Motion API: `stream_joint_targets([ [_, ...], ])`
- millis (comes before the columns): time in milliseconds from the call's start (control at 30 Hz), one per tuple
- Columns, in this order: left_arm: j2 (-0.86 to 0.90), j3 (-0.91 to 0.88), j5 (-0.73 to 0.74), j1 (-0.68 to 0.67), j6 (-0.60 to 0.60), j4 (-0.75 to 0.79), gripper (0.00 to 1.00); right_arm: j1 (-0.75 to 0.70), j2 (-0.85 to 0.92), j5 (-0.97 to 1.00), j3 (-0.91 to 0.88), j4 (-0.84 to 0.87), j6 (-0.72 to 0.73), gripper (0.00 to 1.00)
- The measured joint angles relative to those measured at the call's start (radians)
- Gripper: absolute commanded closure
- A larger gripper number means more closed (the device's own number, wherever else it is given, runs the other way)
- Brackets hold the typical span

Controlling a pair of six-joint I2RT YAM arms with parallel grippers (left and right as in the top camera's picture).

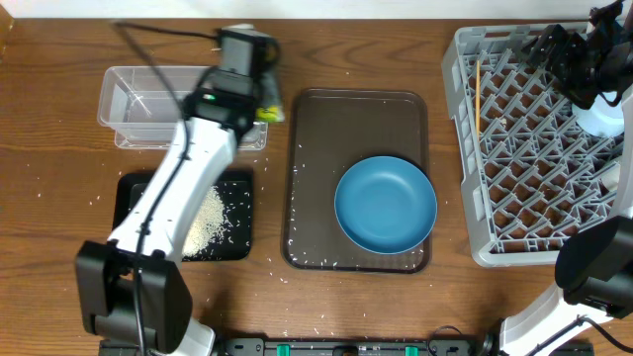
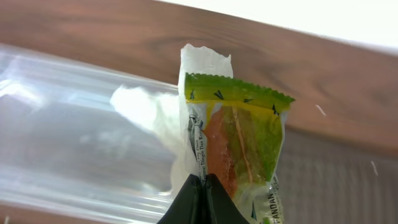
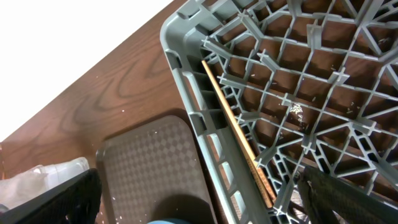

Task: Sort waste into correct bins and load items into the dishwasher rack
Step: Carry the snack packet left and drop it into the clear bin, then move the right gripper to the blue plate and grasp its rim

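On the wooden table (image 1: 59, 129), rice (image 1: 208, 225) lies in the black tray (image 1: 134, 188) and chopsticks (image 1: 478, 94) lie in the rack (image 1: 465, 198); the blue dish (image 1: 386, 205) waits on the brown tray (image 1: 312, 129). The left gripper (image 2: 203, 186), pinched on snack wrapper (image 2: 239, 137) and tissue (image 2: 155, 115), hangs over the clear tub (image 1: 129, 94); the right gripper (image 3: 205, 208) gapes empty.

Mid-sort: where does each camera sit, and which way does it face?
Overhead: above the table, looking straight down; left arm and right arm show, dishwasher rack at right.
Left wrist: on the left gripper, facing the snack wrapper it pinches, clear tub behind.
Right wrist: on the open right gripper, fingers at the lower corners, looking into the rack's corner along the chopsticks.
Shared: overhead and right wrist both show the chopsticks and brown serving tray.
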Motion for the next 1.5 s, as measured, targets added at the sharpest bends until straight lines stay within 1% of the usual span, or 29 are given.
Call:
stream_joint_targets([
  [67, 0.000, 0.000, -0.008, 0.048, -0.061, -0.003, 0.93, 0.000, 0.000, 0.000, 0.000, 0.000, 0.000, 0.01],
  [100, 0.000, 0.000, -0.010, 0.069, -0.088, -0.006, 0.90, 0.000, 0.000, 0.000, 0.000, 0.000, 0.000, 0.01],
  [133, 0.000, 0.000, -0.012, 0.091, -0.111, -0.010, 0.83, 0.000, 0.000, 0.000, 0.000, 0.000, 0.000, 0.01],
  [167, 0.000, 0.000, -0.014, 0.109, -0.128, -0.013, 0.63, 0.000, 0.000, 0.000, 0.000, 0.000, 0.000, 0.01],
  [233, 0.000, 0.000, -0.013, 0.135, -0.167, -0.017, 0.62, 0.000, 0.000, 0.000, 0.000, 0.000, 0.000, 0.01],
  [267, 0.000, 0.000, -0.014, 0.145, -0.175, -0.018, 0.65, 0.000, 0.000, 0.000, 0.000, 0.000, 0.000, 0.01],
  [333, 0.000, 0.000, -0.014, 0.157, -0.196, -0.018, 0.75, 0.000, 0.000, 0.000, 0.000, 0.000, 0.000, 0.01],
  [400, 0.000, 0.000, -0.014, 0.159, -0.204, -0.018, 0.78, 0.000, 0.000, 0.000, 0.000, 0.000, 0.000, 0.01],
  [433, 0.000, 0.000, -0.014, 0.159, -0.205, -0.018, 0.81, 0.000, 0.000, 0.000, 0.000, 0.000, 0.000, 0.01],
  [500, 0.000, 0.000, -0.013, 0.159, -0.213, -0.018, 0.91, 0.000, 0.000, 0.000, 0.000, 0.000, 0.000, 0.01],
  [533, 0.000, 0.000, -0.013, 0.159, -0.213, -0.018, 0.93, 0.000, 0.000, 0.000, 0.000, 0.000, 0.000, 0.01],
  [600, 0.000, 0.000, -0.013, 0.159, -0.217, -0.018, 0.93, 0.000, 0.000, 0.000, 0.000, 0.000, 0.000, 0.01],
  [633, 0.000, 0.000, -0.014, 0.159, -0.218, -0.018, 0.85, 0.000, 0.000, 0.000, 0.000, 0.000, 0.000, 0.01],
  [667, 0.000, 0.000, -0.014, 0.159, -0.215, -0.018, 0.70, 0.000, 0.000, 0.000, 0.000, 0.000, 0.000, 0.01],
  [700, 0.000, 0.000, -0.013, 0.159, -0.219, -0.019, 0.59, 0.000, 0.000, 0.000, 0.000, 0.000, 0.000, 0.01],
  [733, 0.000, 0.000, -0.010, 0.159, -0.216, -0.021, 0.51, 0.000, 0.000, 0.000, 0.000, 0.000, 0.000, 0.01],
  [800, 0.000, 0.000, 0.004, 0.159, -0.219, -0.029, 0.44, 0.000, 0.000, 0.000, 0.000, 0.000, 0.000, 0.01],
  [867, 0.000, 0.000, 0.027, 0.159, -0.220, -0.037, 0.42, 0.000, 0.000, 0.000, 0.000, 0.000, 0.000, 0.01],
  [967, 0.000, 0.000, 0.055, 0.159, -0.222, -0.043, 0.41, 0.000, 0.000, 0.000, 0.000, 0.000, 0.000, 0.01],
  [1100, -0.004, 0.000, 0.037, 0.177, -0.222, -0.044, 0.41, 0.000, 0.000, 0.000, 0.000, 0.000, 0.000, 0.01],
  [1200, -0.018, 0.000, 0.021, 0.231, -0.222, -0.047, 0.39, 0.000, 0.000, 0.000, 0.000, 0.000, 0.000, 0.01],
  [1267, -0.030, 0.000, 0.014, 0.287, -0.221, -0.058, 0.30, 0.000, 0.000, 0.000, 0.000, 0.000, 0.000, 0.01],
  [1300, -0.035, 0.000, 0.012, 0.321, -0.220, -0.069, 0.27, 0.000, 0.000, 0.000, 0.000, 0.000, 0.000, 0.01],
  [1367, -0.042, 0.000, 0.008, 0.389, -0.219, -0.113, 0.25, 0.000, 0.000, 0.000, 0.000, 0.000, 0.000, 0.01],
  [1400, -0.043, 0.000, 0.005, 0.424, -0.220, -0.137, 0.18, 0.000, 0.000, 0.000, 0.000, 0.000, 0.000, 0.01],
  [1500, -0.043, 0.000, -0.003, 0.484, -0.222, -0.191, 0.17, 0.000, 0.000, 0.000, 0.000, 0.000, 0.000, 0.01],
])
